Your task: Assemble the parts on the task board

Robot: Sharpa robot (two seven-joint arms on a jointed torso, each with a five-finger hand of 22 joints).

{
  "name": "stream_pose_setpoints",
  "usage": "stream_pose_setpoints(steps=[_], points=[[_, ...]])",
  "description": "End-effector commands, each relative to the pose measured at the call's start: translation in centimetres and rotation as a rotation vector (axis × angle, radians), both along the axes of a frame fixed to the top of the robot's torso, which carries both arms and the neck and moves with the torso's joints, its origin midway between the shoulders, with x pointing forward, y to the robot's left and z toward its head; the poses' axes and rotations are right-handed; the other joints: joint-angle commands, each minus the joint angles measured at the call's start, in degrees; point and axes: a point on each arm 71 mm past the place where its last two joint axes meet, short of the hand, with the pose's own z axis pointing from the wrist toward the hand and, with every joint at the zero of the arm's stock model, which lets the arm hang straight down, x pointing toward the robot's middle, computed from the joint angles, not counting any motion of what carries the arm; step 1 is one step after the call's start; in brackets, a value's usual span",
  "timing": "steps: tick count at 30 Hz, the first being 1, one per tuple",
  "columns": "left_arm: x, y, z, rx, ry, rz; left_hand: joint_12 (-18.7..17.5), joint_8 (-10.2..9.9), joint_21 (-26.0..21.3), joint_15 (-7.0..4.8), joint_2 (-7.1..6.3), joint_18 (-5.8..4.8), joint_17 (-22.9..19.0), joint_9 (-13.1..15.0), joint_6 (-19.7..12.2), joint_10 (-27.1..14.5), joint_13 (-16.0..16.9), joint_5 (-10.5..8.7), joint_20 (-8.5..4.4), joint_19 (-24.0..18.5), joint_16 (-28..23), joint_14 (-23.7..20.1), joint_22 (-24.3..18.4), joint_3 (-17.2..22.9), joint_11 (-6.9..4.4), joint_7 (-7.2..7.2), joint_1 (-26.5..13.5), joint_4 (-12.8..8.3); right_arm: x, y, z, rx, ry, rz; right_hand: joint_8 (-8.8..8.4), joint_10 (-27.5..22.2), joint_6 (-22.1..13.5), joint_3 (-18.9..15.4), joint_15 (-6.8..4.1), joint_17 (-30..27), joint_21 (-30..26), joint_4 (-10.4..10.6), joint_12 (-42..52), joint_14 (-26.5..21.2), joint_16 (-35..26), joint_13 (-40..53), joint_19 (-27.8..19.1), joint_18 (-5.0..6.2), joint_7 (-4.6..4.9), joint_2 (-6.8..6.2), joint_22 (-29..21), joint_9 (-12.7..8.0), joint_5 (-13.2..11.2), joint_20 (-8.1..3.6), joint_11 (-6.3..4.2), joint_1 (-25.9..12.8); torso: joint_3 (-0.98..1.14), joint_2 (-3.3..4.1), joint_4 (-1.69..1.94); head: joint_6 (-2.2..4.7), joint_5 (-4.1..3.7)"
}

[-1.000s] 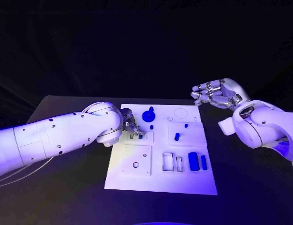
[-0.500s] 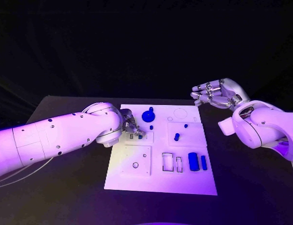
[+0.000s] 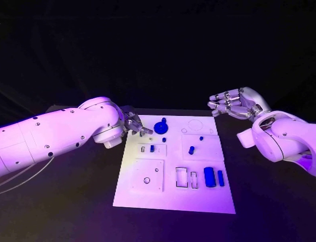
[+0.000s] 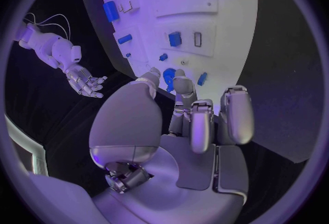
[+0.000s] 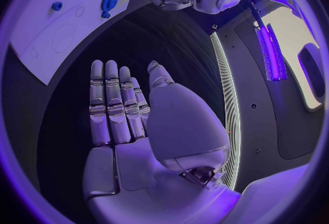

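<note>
The white task board (image 3: 172, 194) lies in the middle of the black table. On it are a round blue part (image 3: 160, 126), a small blue part (image 3: 152, 148) standing in a slot at the left, another small part (image 3: 192, 149) and a blue cylinder (image 3: 210, 176). My left hand (image 3: 135, 124) hovers over the board's far left corner, fingers curled in, nothing visibly in them. In the left wrist view its fingertips (image 4: 180, 77) point at the board (image 4: 205, 5). My right hand (image 3: 234, 102) hangs beyond the board's far right corner, fingers straight (image 5: 109, 109), holding nothing.
The black table top (image 3: 274, 201) spreads on both sides of the board. Empty outlined slots (image 3: 181, 176) lie on the board's near half. The table's far edge runs just behind both hands.
My left hand has lifted off the small blue part in the left slot and drawn back toward the board's far left corner. The part stays in its slot. The right hand has hardly moved.
</note>
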Motion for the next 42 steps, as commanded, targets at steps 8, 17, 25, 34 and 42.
stream_pose_setpoints(steps=[8,17,25,34,42], points=[[2.6,1.1,0.8,0.010,0.004,0.024,-1.99,-1.97,-0.96,1.19,-0.19,0.77,14.83,-2.14,-1.47,-1.55,-2.40,-0.06,0.75,-0.71,-0.12,5.84,-0.93,-1.13,0.93,1.02,0.06,0.09,0.0,0.3,-0.1,0.002,0.000,0.021,-0.14,-0.33,-0.37,-0.17,-0.07,-0.12,-0.36,-0.25,-0.16,-0.41,-0.09,-0.08,-0.30,0.68,-0.14,-0.09,-0.10,-0.01,0.25,0.10,0.08,-0.61,-0.09,0.15,0.06,0.40,0.27],[4.6,1.4,0.2,0.085,0.018,0.038,-4.10,-3.58,-2.26,1.78,0.60,1.14,14.34,-4.24,-2.41,-3.32,-4.80,-0.05,1.29,-1.68,-0.67,5.63,-2.59,-1.67,1.59,1.76,0.77,0.06,-0.1,0.4,-0.2,0.003,0.002,0.027,-0.12,-0.35,-0.39,-0.22,-0.06,-0.17,-0.41,-0.27,-0.14,-0.45,-0.08,-0.09,-0.32,0.68,-0.13,-0.08,-0.20,-0.01,0.26,0.12,0.09,-0.70,-0.07,0.19,-0.11,0.29,0.54],[5.4,1.0,-0.8,0.121,0.030,0.039,-3.84,-3.80,-1.99,1.85,0.98,1.03,14.38,-4.78,-2.24,-3.28,-4.69,-0.05,1.40,-1.32,-0.62,5.64,-2.12,-1.45,1.63,1.80,1.26,0.04,-0.2,0.5,-0.2,0.003,0.003,0.029,-0.12,-0.35,-0.39,-0.22,-0.06,-0.17,-0.41,-0.27,-0.14,-0.45,-0.08,-0.09,-0.32,0.68,-0.13,-0.08,-0.20,-0.01,0.26,0.12,0.09,-0.70,-0.07,0.26,-0.14,0.17,0.53],[5.7,0.8,-1.2,0.161,0.044,0.025,-1.83,-3.68,-1.00,1.81,0.83,0.67,14.53,-5.41,-1.27,-2.10,-3.07,-0.07,1.44,-0.23,-0.45,5.71,-0.58,-1.76,1.52,1.64,0.89,0.16,-0.2,0.5,-0.2,0.003,0.004,0.030,-0.12,-0.35,-0.39,-0.22,-0.06,-0.17,-0.41,-0.27,-0.14,-0.45,-0.08,-0.09,-0.32,0.68,-0.13,-0.08,-0.20,-0.01,0.26,0.12,0.09,-0.70,-0.05,0.20,0.01,0.00,0.43],[5.5,0.2,-1.5,0.174,0.064,0.001,-0.57,-3.32,-0.31,1.58,1.11,0.44,14.76,-5.99,0.08,-1.34,-2.26,-0.05,1.35,0.49,-0.20,5.81,0.44,-1.90,1.22,1.24,0.49,0.14,-0.2,0.6,-0.2,0.003,0.004,0.032,-0.12,-0.35,-0.39,-0.22,-0.06,-0.17,-0.41,-0.27,-0.14,-0.45,-0.08,-0.09,-0.32,0.68,-0.13,-0.08,-0.20,-0.01,0.26,0.12,0.09,-0.70,-0.08,0.18,-0.16,-0.14,0.43]])
